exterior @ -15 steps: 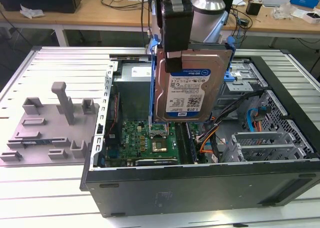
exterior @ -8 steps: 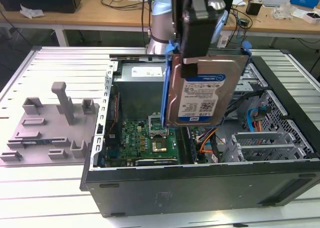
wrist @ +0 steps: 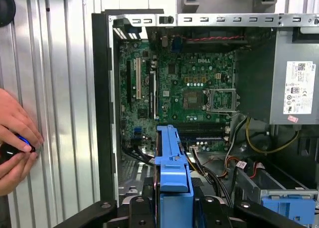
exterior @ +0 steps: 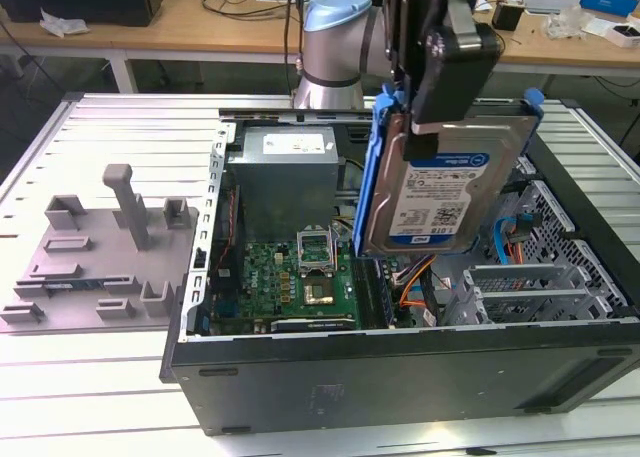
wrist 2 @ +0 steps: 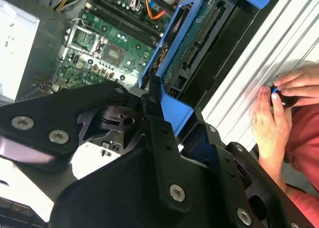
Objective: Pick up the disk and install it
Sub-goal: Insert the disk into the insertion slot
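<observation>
The disk (exterior: 440,192), a silver hard drive with a white-and-blue label in a blue plastic bracket, hangs upright above the open computer case (exterior: 400,362). My gripper (exterior: 425,137) is shut on its upper edge. In the second wrist view the disk's (wrist 2: 192,48) green circuit side faces the camera, with the black fingers (wrist 2: 152,96) clamped on the bracket. In the first wrist view the disk's blue bracket edge (wrist: 172,158) sticks out from the gripper (wrist: 172,200) over the case interior.
Inside the case lie a green motherboard (exterior: 300,277), a grey power supply (exterior: 285,177), cables and a drive cage with a blue latch (wrist: 286,205). A grey fixture (exterior: 100,257) sits on the exterior view's left. A person's hands (wrist 2: 276,106) rest on the metal table beside the case.
</observation>
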